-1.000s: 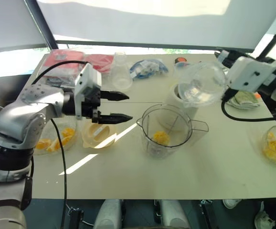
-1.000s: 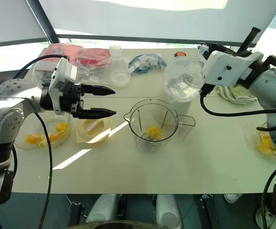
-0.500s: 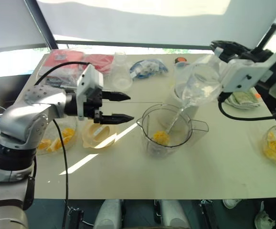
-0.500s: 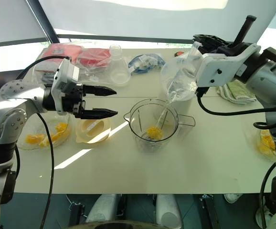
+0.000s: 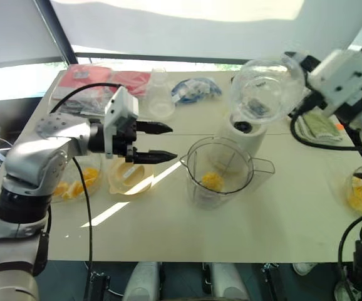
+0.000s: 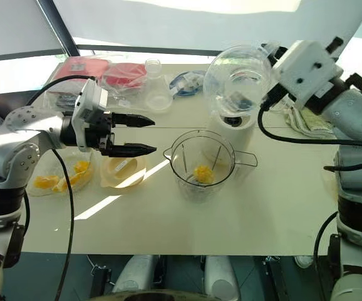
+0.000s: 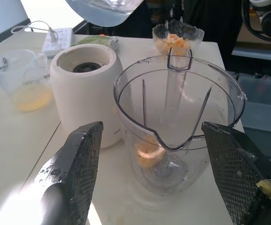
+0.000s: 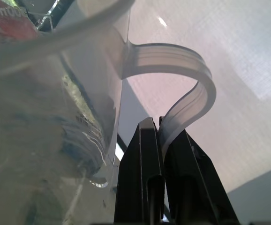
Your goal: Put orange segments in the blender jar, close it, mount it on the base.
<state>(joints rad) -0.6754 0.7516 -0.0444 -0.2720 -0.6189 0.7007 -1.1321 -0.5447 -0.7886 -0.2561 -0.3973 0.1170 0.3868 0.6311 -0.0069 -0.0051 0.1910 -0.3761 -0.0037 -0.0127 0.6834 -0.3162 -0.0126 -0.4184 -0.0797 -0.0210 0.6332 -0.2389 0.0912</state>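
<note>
**Jar filled, lid pending**

Jar [image 6: 203,164]: mid-desk, segments [image 6: 201,173] inside; base [image 6: 234,128] just behind. Right claw [image 8: 161,140]: clamped on pitcher [image 6: 238,80] handle, raised above base. Left claw [image 6: 142,134]: open, empty, left of jar. Next: park pitcher, find lid.

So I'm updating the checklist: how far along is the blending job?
Done: orange segments lie in the clear plastic blender jar. In hand: the right gripper grips a clear measuring jug by its handle above the cream-white base. Left: closing and mounting the jar.
</note>
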